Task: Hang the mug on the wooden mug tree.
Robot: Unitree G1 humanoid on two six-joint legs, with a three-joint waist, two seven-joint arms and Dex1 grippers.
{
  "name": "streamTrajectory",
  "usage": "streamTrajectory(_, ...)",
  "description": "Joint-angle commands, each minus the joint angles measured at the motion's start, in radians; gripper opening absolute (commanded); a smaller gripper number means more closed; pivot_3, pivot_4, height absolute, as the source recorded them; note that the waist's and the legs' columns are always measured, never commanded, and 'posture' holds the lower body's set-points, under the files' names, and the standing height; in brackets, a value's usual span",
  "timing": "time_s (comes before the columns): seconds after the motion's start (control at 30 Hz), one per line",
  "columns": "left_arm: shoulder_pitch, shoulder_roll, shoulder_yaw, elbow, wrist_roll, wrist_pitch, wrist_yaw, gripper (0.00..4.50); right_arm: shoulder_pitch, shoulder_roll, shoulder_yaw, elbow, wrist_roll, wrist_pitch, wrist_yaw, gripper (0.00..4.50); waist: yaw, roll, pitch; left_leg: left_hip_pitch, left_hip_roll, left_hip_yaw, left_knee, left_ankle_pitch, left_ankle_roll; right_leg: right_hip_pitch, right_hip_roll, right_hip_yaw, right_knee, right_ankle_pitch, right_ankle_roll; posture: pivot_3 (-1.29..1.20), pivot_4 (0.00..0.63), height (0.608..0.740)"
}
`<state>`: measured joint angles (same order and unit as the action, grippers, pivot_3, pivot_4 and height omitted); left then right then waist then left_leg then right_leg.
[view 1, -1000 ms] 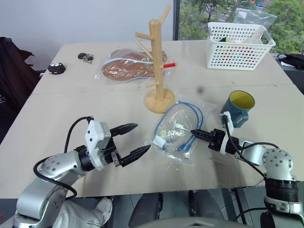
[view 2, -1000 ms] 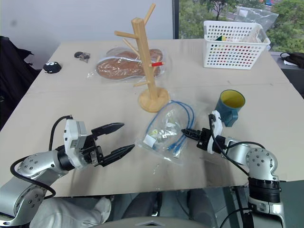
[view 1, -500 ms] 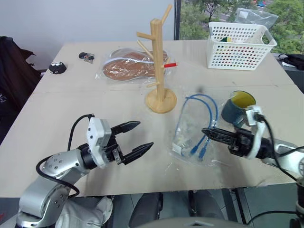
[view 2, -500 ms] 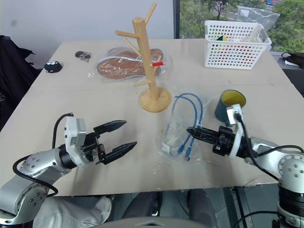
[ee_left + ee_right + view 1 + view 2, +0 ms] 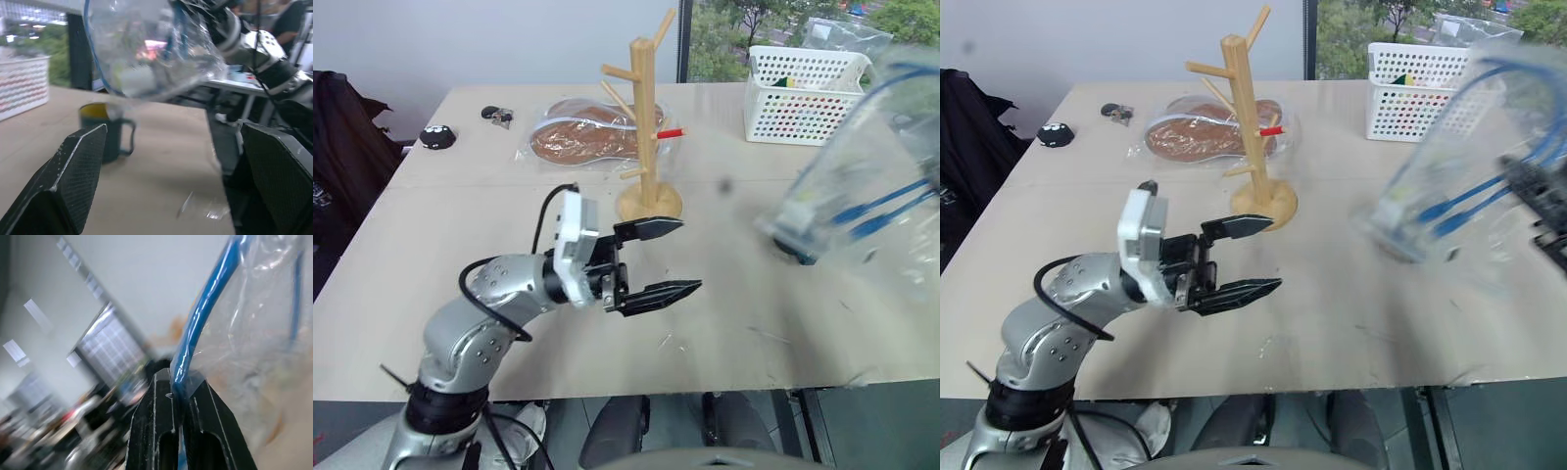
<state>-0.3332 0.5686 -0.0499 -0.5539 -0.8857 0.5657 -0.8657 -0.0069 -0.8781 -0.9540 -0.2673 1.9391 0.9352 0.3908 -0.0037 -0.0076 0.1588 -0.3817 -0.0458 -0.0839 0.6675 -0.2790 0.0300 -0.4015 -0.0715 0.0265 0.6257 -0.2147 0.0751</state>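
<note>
The mug [image 5: 108,131] is not yet on the wooden mug tree [image 5: 646,127]; every peg in sight is bare, so the hanging itself is all still to do. The mug stands upright on the table [image 5: 460,215], to the right of the tree and well apart from it, seen past the left gripper [image 5: 656,259] with its handle out to one side; neither gripper touches it. The right gripper [image 5: 177,394] is pinched tight on a clear plastic bag [image 5: 862,166] with blue cable [image 5: 1469,196] inside, held up in the air at the right, above the mug; this looks like clearing clutter first. The left gripper hovers near the middle of the table with fingers wide and empty. Left to do, as I judge: put the bag aside, grasp the mug, hook its handle on a peg.
</note>
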Motion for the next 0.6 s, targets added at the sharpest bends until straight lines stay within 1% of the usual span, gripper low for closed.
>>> streamTrajectory(0.03, -0.079, -0.043, -0.071, 0.056, 0.035, 0.003, -0.033, 4.50, 0.005, -0.062, -0.145, 0.129, 0.011, -0.041, -0.035, 0.03, 0.000, -0.001, 0.000, 0.000, 0.000, 0.002, 0.000, 0.000, 0.000, 0.000, 0.000, 0.000, 0.000, 0.000, 0.000, 0.00, 0.150, 0.740)
streamTrajectory(0.1, -0.149, -0.095, -0.122, 0.135, 0.083, -0.011, -0.045, 4.50, 0.056, -0.090, -0.181, 0.227, -0.103, -0.038, -0.003, 0.03, 0.006, -0.001, 0.000, 0.000, 0.000, 0.004, 0.000, 0.000, 0.000, 0.001, 0.000, 0.000, 0.000, 0.000, 0.000, 0.00, 0.150, 0.740)
streamTrajectory(0.17, -0.189, -0.126, -0.155, 0.187, 0.127, -0.022, -0.054, 4.50, 0.092, -0.101, -0.170, 0.287, -0.242, -0.064, 0.027, 0.03, 0.007, -0.003, 0.001, 0.000, -0.001, 0.005, 0.000, 0.000, 0.001, 0.001, 0.001, 0.000, -0.002, 0.000, 0.000, 0.00, 0.150, 0.740)
streamTrajectory(0.2, -0.194, -0.132, -0.165, 0.197, 0.147, -0.030, -0.060, 4.50, 0.101, -0.101, -0.153, 0.301, -0.301, -0.081, 0.036, 0.03, 0.006, -0.003, 0.001, 0.000, -0.001, 0.006, 0.000, 0.000, 0.001, 0.001, 0.001, 0.001, -0.002, 0.000, 0.000, 0.00, 0.150, 0.740)
streamTrajectory(0.27, -0.199, -0.150, -0.172, 0.205, 0.161, -0.032, -0.065, 4.50, 0.116, -0.095, -0.096, 0.315, -0.465, -0.146, 0.049, 0.03, -0.004, -0.001, 0.001, 0.000, 0.000, 0.008, 0.000, -0.001, 0.002, 0.001, 0.000, 0.003, -0.002, 0.000, 0.000, 0.00, 0.150, 0.740)
streamTrajectory(0.33, -0.198, -0.162, -0.174, 0.206, 0.170, -0.030, -0.070, 4.50, 0.142, -0.086, -0.027, 0.296, -0.635, -0.217, 0.082, 0.03, -0.011, 0.000, 0.001, 0.000, 0.001, 0.008, 0.000, -0.001, 0.002, 0.000, 0.000, 0.005, -0.001, 0.000, 0.000, 0.00, 0.150, 0.740)
streamTrajectory(0.37, -0.198, -0.165, -0.173, 0.207, 0.176, -0.030, -0.071, 4.50, 0.155, -0.080, -0.005, 0.282, -0.688, -0.233, 0.088, 0.03, -0.011, 0.000, 0.001, 0.001, 0.001, 0.008, 0.000, -0.001, 0.002, 0.000, 0.000, 0.005, -0.001, 0.000, 0.000, 0.00, 0.150, 0.740)
streamTrajectory(0.4, -0.197, -0.168, -0.172, 0.207, 0.180, -0.029, -0.072, 4.50, 0.160, -0.074, 0.007, 0.274, -0.723, -0.242, 0.096, 0.59, -0.011, 0.000, 0.001, 0.001, 0.001, 0.008, 0.000, -0.001, 0.002, 0.000, 0.000, 0.005, -0.001, 0.000, 0.000, 0.00, 0.150, 0.740)
streamTrajectory(0.43, -0.196, -0.172, -0.171, 0.207, 0.187, -0.030, -0.071, 4.50, 0.161, -0.061, 0.008, 0.261, -0.745, -0.250, 0.099, 0.91, -0.010, 0.001, 0.000, 0.001, 0.001, 0.007, 0.000, -0.001, 0.002, 0.000, 0.001, 0.005, -0.001, 0.000, 0.000, 0.00, 0.150, 0.740)
streamTrajectory(0.47, -0.195, -0.175, -0.169, 0.206, 0.191, -0.029, -0.068, 4.50, 0.161, -0.049, 0.006, 0.252, -0.766, -0.259, 0.093, 1.31, -0.008, 0.001, 0.000, 0.001, 0.001, 0.007, 0.000, -0.001, 0.002, 0.000, 0.001, 0.005, -0.001, 0.000, 0.001, 0.00, 0.150, 0.740)
streamTrajectory(0.5, -0.193, -0.176, -0.169, 0.204, 0.195, -0.028, -0.067, 4.50, 0.168, -0.041, 0.005, 0.243, -0.795, -0.267, 0.097, 1.92, -0.007, 0.002, 0.000, 0.001, 0.001, 0.006, 0.000, -0.001, 0.002, 0.000, 0.000, 0.005, -0.001, 0.000, 0.001, 0.00, 0.150, 0.740)
streamTrajectory(0.53, -0.190, -0.173, -0.171, 0.202, 0.203, -0.027, -0.066, 4.50, 0.186, -0.035, -0.003, 0.230, -0.820, -0.268, 0.107, 2.35, -0.006, 0.002, 0.000, 0.001, 0.001, 0.006, 0.000, -0.001, 0.002, 0.000, 0.000, 0.005, -0.001, 0.000, 0.001, 0.00, 0.150, 0.740)
streamTrajectory(0.6, -0.183, -0.168, -0.171, 0.199, 0.218, -0.027, -0.062, 4.50, 0.226, -0.030, -0.019, 0.206, -0.861, -0.266, 0.134, 3.42, -0.003, 0.002, 0.001, 0.001, 0.001, 0.005, 0.000, -0.001, 0.002, 0.000, 0.000, 0.005, -0.001, 0.000, 0.001, 0.00, 0.150, 0.740)
